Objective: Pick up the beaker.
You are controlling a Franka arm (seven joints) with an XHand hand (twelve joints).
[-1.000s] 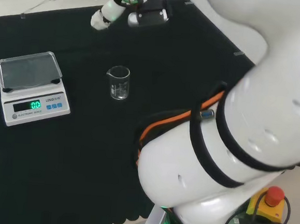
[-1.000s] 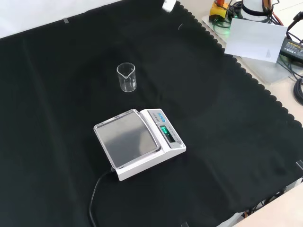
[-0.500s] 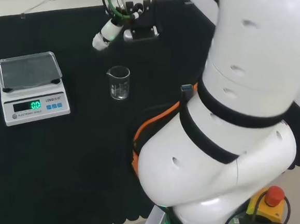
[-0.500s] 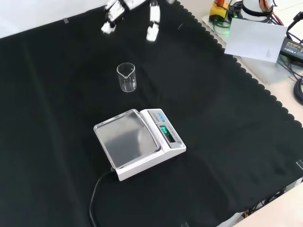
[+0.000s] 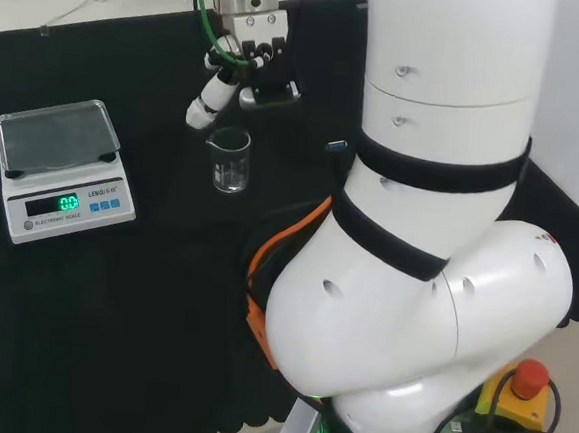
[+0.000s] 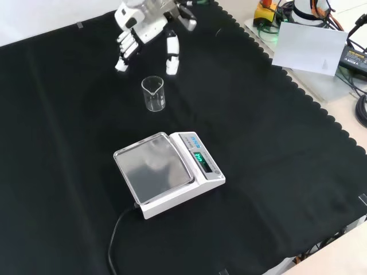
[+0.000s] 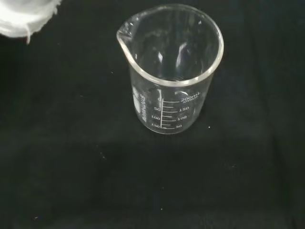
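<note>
A small clear glass beaker [image 6: 153,94] stands upright and empty on the black cloth, its spout turned toward the camera in the front view. The head view has the beaker [image 5: 231,160] near the middle of the cloth, and the wrist view brings the beaker [image 7: 171,69] close, with printed scale marks on its wall. The black and white hand [image 6: 143,35] hovers just above and behind it, open, fingers straight and pointing down, holding nothing. In the head view the hand [image 5: 227,73] hangs right over the beaker's far side. A blurred white part of the hand [image 7: 24,16] shows in the wrist view.
A white electronic scale [image 6: 167,173] with a grey pan and lit green display sits in front of the beaker in the front view, its cable trailing forward. In the head view the scale [image 5: 61,166] is left of the beaker. The arm's white links [image 5: 430,218] stand at right.
The hand has come down and forward from the cloth's far edge to just above the beaker. The beaker and the scale have stayed where they were.
</note>
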